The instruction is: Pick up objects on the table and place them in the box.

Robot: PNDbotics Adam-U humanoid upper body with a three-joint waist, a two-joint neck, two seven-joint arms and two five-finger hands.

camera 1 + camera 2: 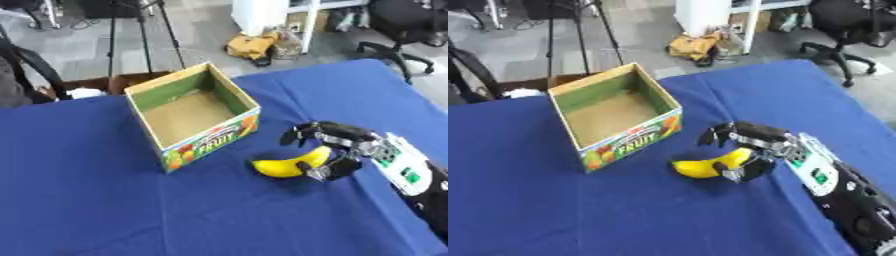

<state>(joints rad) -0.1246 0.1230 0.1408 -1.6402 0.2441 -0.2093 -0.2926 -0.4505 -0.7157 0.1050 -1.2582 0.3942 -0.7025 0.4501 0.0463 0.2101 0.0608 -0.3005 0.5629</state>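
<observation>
Yellow banana (pixel 287 165) lies on the blue-covered desk (pixel 96 200), right of frame centre, just below and right of the box's printed front corner but not touching it. Its long axis runs from lower left to upper right, curve sagging downward; the blunt left end points toward frame lower left, the right end goes up into the hand.

Right hand (pixel 337 145) comes in from the lower right corner, forearm black with a white panel showing green marks, angled up and leftward. Fingers (pixel 726 134) arch over the banana's upper right end, thumb (pixel 325 171) curls in underneath it, with the hand open around that end of the fruit. The banana is resting on the cloth.

Cardboard box (pixel 236 102), open top, green inner walls, brown floor, fruit print with "FRUIT" lettering on the front, sits in the upper middle of the frame, rotated corner-on to the camera. Nothing visible inside it.
</observation>
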